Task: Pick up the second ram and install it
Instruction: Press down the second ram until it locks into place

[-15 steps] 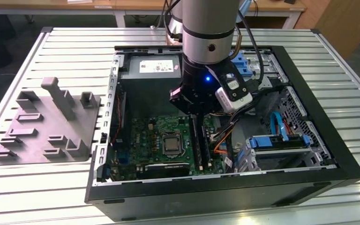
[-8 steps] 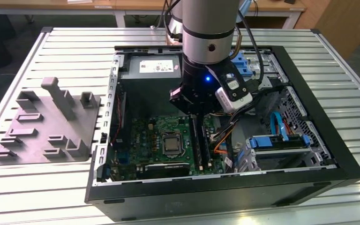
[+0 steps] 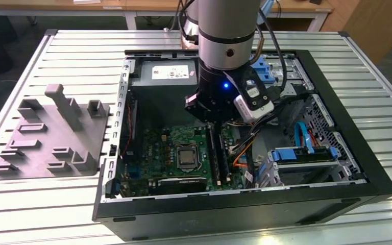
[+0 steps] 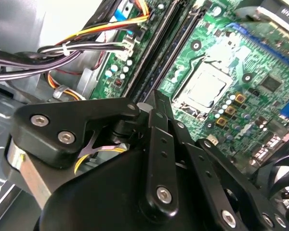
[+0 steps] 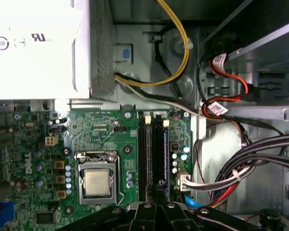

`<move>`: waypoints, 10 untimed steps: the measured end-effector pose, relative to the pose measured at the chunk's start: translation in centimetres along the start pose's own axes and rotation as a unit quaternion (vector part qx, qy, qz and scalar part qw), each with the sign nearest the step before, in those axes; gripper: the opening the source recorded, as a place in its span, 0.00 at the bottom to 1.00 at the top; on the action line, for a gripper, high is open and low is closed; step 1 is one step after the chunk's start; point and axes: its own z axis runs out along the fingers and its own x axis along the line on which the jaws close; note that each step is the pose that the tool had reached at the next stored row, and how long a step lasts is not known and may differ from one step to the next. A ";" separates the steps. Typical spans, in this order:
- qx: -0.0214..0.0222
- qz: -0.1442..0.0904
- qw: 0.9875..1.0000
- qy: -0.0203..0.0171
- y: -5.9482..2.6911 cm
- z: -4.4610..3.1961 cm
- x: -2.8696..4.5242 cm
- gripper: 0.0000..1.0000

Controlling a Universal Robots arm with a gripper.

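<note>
- Black end effector low inside the open black computer case, over the long black memory slots of the green motherboard.
- Cannot tell whether it grips the second ram; seating unconfirmed.

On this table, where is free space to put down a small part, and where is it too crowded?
Bare slatted table lies behind the computer case, also in front of the grey plastic block at the exterior view's left. Inside the case it is crowded: the tool hangs over the slot rails, with cable bundles beside them.
</note>
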 end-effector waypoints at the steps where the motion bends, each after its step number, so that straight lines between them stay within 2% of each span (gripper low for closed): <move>1: -0.002 0.000 1.000 0.000 0.04 0.05 0.00 0.10; 5: -0.002 0.000 1.000 0.000 0.23 0.66 -0.28 0.10; 10: -0.003 0.000 1.000 0.000 0.87 1.22 -0.26 0.10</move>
